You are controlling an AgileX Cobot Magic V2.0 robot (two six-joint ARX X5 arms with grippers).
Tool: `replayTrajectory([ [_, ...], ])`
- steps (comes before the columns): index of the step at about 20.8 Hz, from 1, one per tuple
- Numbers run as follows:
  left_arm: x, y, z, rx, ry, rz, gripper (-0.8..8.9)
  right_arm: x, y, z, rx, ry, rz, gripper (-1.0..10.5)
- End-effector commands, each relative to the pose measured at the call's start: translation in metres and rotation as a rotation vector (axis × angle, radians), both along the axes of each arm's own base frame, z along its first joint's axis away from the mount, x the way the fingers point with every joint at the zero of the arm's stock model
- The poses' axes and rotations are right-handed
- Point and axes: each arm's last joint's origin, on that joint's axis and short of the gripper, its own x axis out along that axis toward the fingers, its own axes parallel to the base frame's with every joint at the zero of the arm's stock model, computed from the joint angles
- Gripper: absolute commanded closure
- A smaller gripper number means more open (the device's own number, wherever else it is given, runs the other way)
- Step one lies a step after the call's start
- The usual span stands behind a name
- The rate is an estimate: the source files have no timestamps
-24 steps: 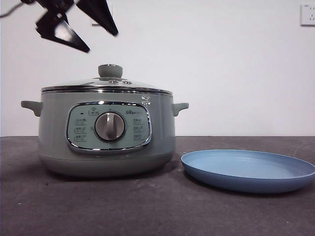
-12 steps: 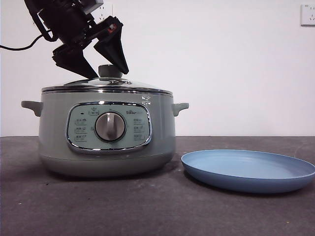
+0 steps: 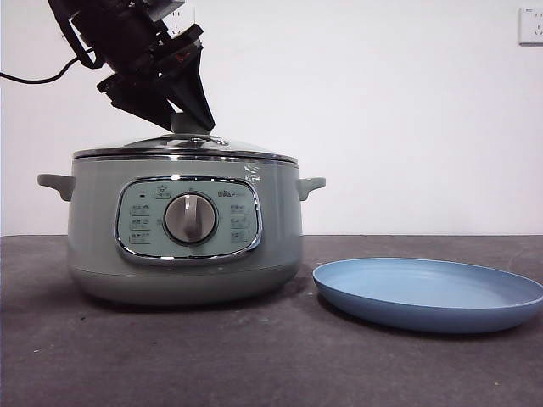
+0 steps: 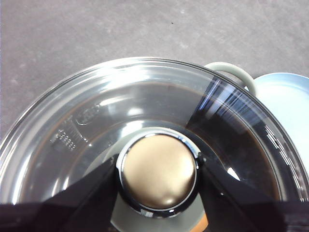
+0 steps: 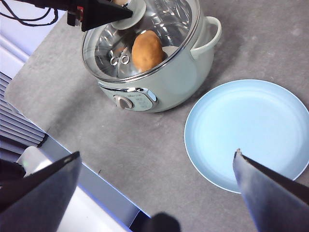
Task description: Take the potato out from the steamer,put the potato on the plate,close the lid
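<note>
front view, one steamer (image 3: 185,242), one lid (image 3: 182,146), one plate (image 3: 428,292), one potato (image 5: 147,50)

Orange-brown potato (image 5: 147,50) lies inside the lidded sage-green steamer (image 3: 185,229); glass lid (image 3: 182,146) on; light-blue plate (image 3: 428,292) beside it

The left tool (image 3: 188,119) has dropped and closed around the lid (image 3: 185,146) knob.

Front view: low, at counter (image 3: 254,356) height, level, close to the steamer (image 3: 185,227) and plate (image 3: 428,292). Left wrist view: tilted down, very close over the lid (image 4: 145,145). Right wrist view: high, tilted down, far back. All three share steamer, lid and plate.
</note>
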Motion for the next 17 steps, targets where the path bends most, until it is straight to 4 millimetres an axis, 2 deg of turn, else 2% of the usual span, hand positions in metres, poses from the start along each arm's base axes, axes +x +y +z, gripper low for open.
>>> replayTrajectory([
  [1,0.001,0.0,-0.003,0.004,0.008,0.002,8.26,0.0,0.0,0.001,-0.006,-0.013,0.006,2.9],
  [5,0.0,0.0,-0.002,-0.002,0.007,0.003,8.26,0.0,0.0,0.001,-0.005,-0.013,0.006,2.9],
  [8,-0.004,0.002,0.008,-0.023,-0.016,0.014,8.26,0.002,0.001,0.0,-0.006,-0.009,0.006,2.9],
  [13,-0.023,0.009,0.037,-0.057,-0.095,0.021,8.26,0.01,0.003,-0.003,-0.008,0.007,0.007,2.9],
  [17,-0.052,0.022,0.068,-0.099,-0.158,0.042,8.26,0.027,0.009,-0.006,0.004,0.009,0.021,2.9],
])
